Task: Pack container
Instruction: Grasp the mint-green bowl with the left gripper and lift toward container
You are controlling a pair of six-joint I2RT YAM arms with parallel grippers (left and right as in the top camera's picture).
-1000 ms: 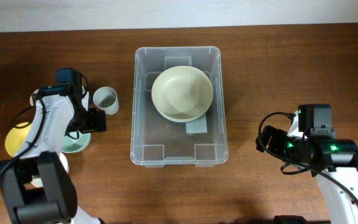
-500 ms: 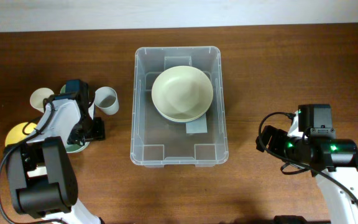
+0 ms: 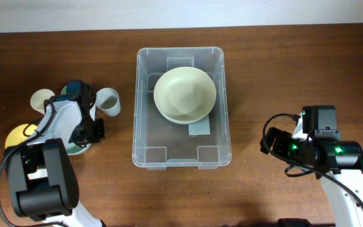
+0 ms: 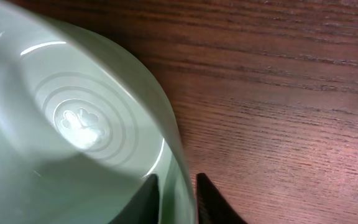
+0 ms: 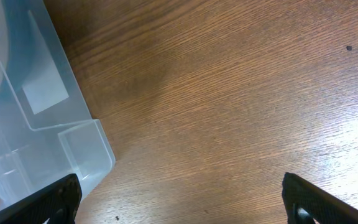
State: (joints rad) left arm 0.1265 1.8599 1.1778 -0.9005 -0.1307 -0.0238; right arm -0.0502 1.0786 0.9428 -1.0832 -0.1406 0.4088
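Container point(image 3: 145, 94) sits mid table point(image 3: 263, 63), cream bowl point(image 3: 184, 94) inside. Looks light, stiff, slick plastic; take it by the rim. Left tool point(image 4: 176, 186) pinches green bowl point(image 4: 73, 124) rim, right tool point(image 5: 179, 205) spread.

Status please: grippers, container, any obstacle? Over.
Left gripper pinching rim of glossy pale green bowl; right gripper open. Large clear plastic bin holds cream bowl. White cup beside bin, near left gripper.

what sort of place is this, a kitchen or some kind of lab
Most likely a robotics lab bench, not a kitchen: a left arm and right arm sit at a wooden table, with a clear container holding a bowl and a cup beside it.
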